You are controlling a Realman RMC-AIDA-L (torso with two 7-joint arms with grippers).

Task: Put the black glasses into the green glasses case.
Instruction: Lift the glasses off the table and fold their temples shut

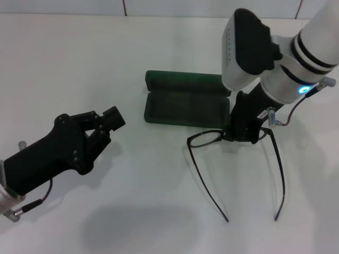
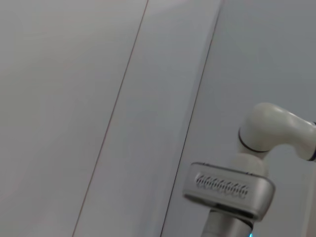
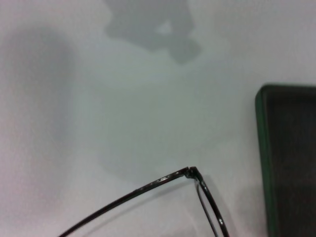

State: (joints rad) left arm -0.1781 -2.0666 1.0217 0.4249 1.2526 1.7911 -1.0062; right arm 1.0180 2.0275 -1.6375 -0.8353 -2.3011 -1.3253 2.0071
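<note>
The green glasses case point(image 1: 186, 104) lies open in the middle of the white table, its dark inside facing up; one corner of it shows in the right wrist view point(image 3: 289, 158). The black glasses point(image 1: 205, 138) lie just in front of the case with both temple arms unfolded toward me. One lens and a temple show in the right wrist view point(image 3: 197, 187). My right gripper point(image 1: 244, 132) is down on the front frame, covering the right lens. My left gripper point(image 1: 110, 128) is nearly shut and empty, off to the left of the case.
The white table point(image 1: 63, 63) runs to a tiled wall at the back. My right arm's white forearm point(image 1: 296, 58) reaches in from the upper right and also shows in the left wrist view point(image 2: 261, 133).
</note>
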